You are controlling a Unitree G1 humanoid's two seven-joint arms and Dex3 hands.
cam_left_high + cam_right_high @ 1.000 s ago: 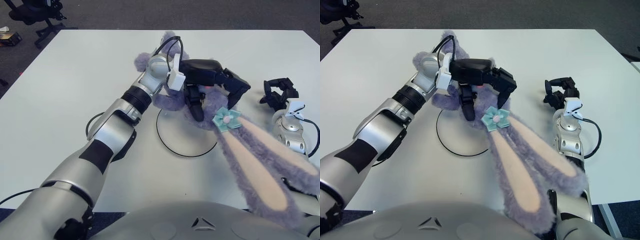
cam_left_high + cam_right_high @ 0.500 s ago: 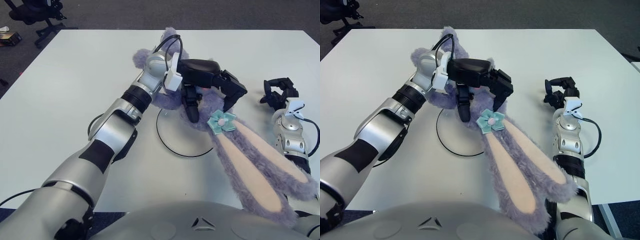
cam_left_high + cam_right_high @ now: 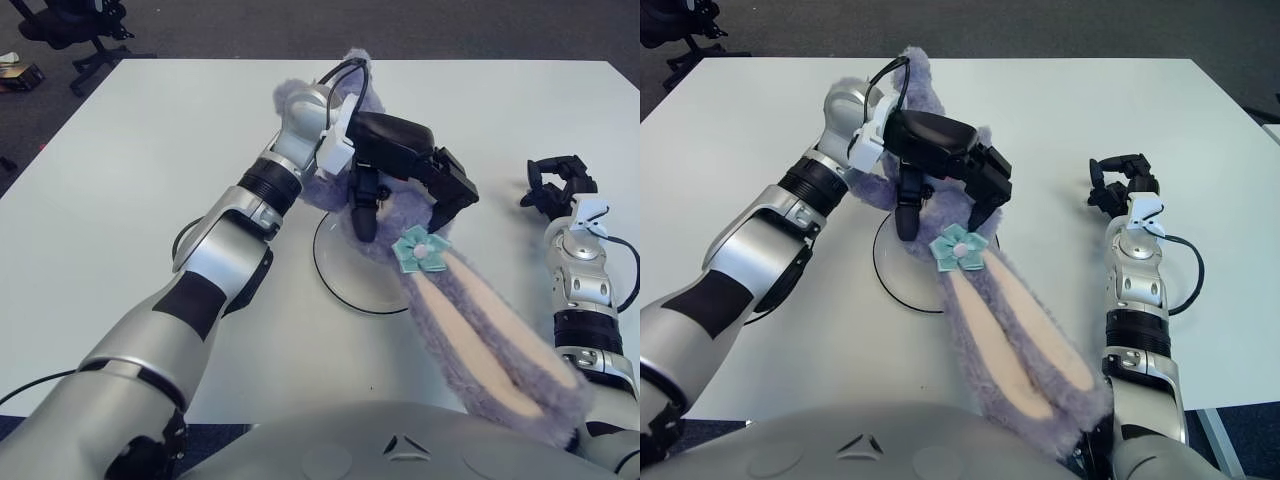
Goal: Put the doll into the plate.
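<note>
Left hand [image 3: 400,165], black three-finger, is clamped on the fluffy purple plush rabbit doll [image 3: 345,195], fingers wrapped around its head/body bulk, one finger [image 3: 362,205] pointing down on the near side, two more hooked over toward the robot's right. Doll hangs under and behind the hand, lifted. Its fur pokes out above the wrist on the far side.

Just below the hand's right-side fingers: teal fabric flower bow [image 3: 420,250] at the base of the ears. From there the two long purple ears with pale pink lining [image 3: 495,335] trail away from the hand toward the robot's body and right, ending near the bottom edge of the view.

Directly beneath the hand and slightly to its near side: round white plate with thin dark rim [image 3: 335,275] on the white table [image 3: 150,150]. Doll body is over the plate's far edge; can't tell if it touches the plate yet.

Right hand [image 3: 1120,180] shows well off to the right of the working hand, idle, fingers curled, holding nothing.

Progress, judged: grasp done, carry mostly done, doll roughly above plate. Left: lower, get body and probably the ears inside the rim, release. Ears hang well outside the plate now.
</note>
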